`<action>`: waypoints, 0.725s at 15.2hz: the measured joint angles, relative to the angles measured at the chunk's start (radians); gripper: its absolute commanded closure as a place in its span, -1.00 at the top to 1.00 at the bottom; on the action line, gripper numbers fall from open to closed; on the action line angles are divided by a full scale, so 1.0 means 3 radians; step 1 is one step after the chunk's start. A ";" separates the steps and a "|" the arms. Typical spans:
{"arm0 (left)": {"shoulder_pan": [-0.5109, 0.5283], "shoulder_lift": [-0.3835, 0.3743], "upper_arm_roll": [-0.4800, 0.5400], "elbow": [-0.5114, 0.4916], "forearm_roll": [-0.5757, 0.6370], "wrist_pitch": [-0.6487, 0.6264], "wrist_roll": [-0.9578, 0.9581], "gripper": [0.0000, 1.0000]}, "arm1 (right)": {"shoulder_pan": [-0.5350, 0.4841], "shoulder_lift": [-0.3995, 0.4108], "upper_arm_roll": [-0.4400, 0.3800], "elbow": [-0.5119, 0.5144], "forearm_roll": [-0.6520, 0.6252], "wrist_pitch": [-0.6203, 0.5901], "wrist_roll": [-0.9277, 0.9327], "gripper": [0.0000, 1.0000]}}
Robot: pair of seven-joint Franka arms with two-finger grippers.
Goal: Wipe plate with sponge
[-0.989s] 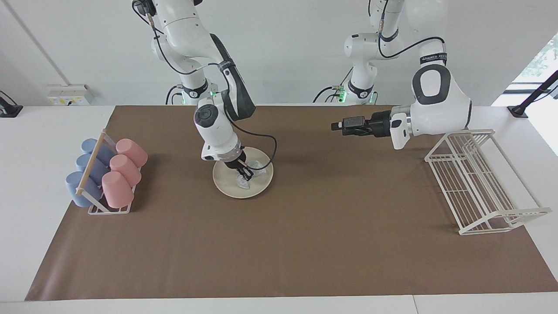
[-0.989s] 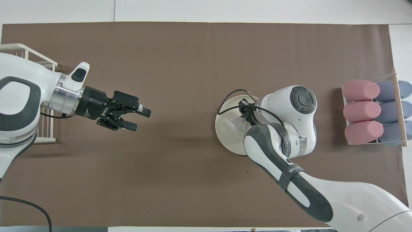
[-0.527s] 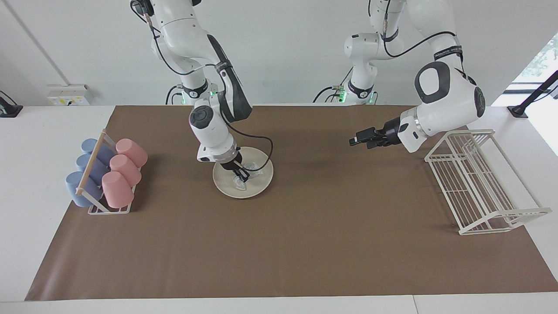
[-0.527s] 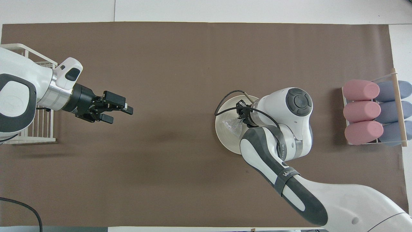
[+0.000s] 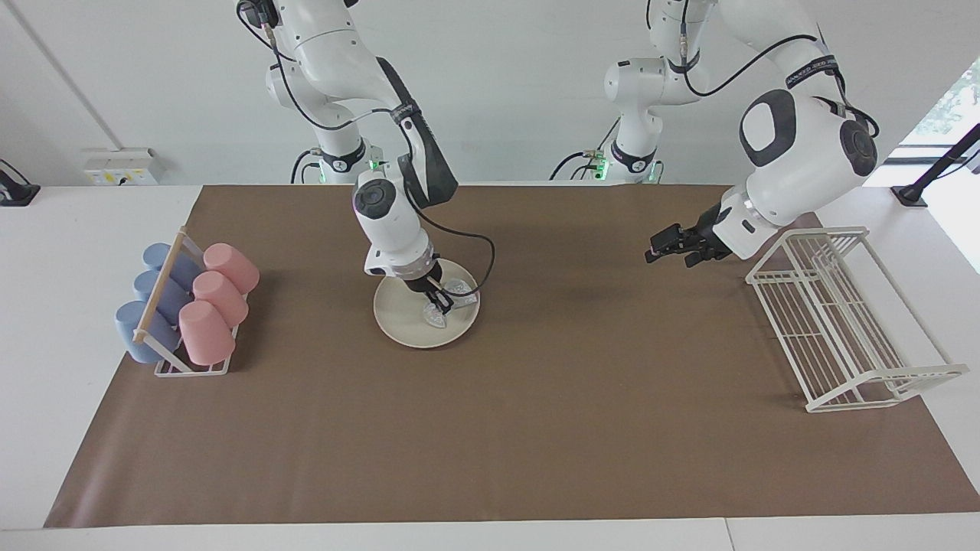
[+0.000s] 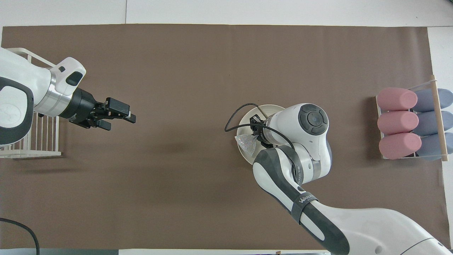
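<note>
A round cream plate [image 5: 402, 324] [image 6: 247, 157] lies on the brown mat, a little toward the right arm's end of the table. My right gripper [image 5: 438, 301] [image 6: 254, 131] points down onto it, shut on the silvery sponge [image 5: 437, 317] [image 6: 246, 143], which presses on the plate near the rim that faces the left arm's end. In the overhead view the right arm's wrist covers most of the plate. My left gripper [image 5: 664, 246] [image 6: 118, 117] hangs open and holds nothing, over the mat beside the white wire rack.
A white wire dish rack [image 5: 838, 321] [image 6: 32, 140] stands at the left arm's end. A small rack [image 5: 172, 317] with pink cups [image 5: 205, 331] [image 6: 397, 122] and blue cups [image 5: 138, 330] [image 6: 430, 122] lying in it sits at the right arm's end.
The right gripper dragged the sponge across the plate, first toward the cup rack, then back toward the left arm's end. The left arm drew back toward the wire rack, still open.
</note>
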 measured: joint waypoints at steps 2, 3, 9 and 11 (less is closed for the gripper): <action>0.0033 -0.0009 0.0000 0.0004 0.0006 0.0020 -0.0002 1.00 | -0.0173 0.0000 -0.0004 -0.0003 0.0000 0.0000 -0.0339 -1.00; 0.0057 -0.0014 0.0001 0.0004 0.0007 0.0021 -0.0003 1.00 | -0.0253 0.0000 -0.0007 -0.0006 0.0000 0.0000 -0.0487 -1.00; 0.0156 -0.0032 0.0000 0.0004 0.0008 0.0021 -0.0013 1.00 | -0.0328 -0.0008 -0.0001 -0.0026 0.0000 -0.0003 -0.0663 -1.00; 0.0156 -0.0033 -0.0003 0.0004 0.0008 0.0022 -0.0026 1.00 | -0.0228 -0.0027 0.0005 -0.0049 0.0000 -0.0003 -0.0446 -1.00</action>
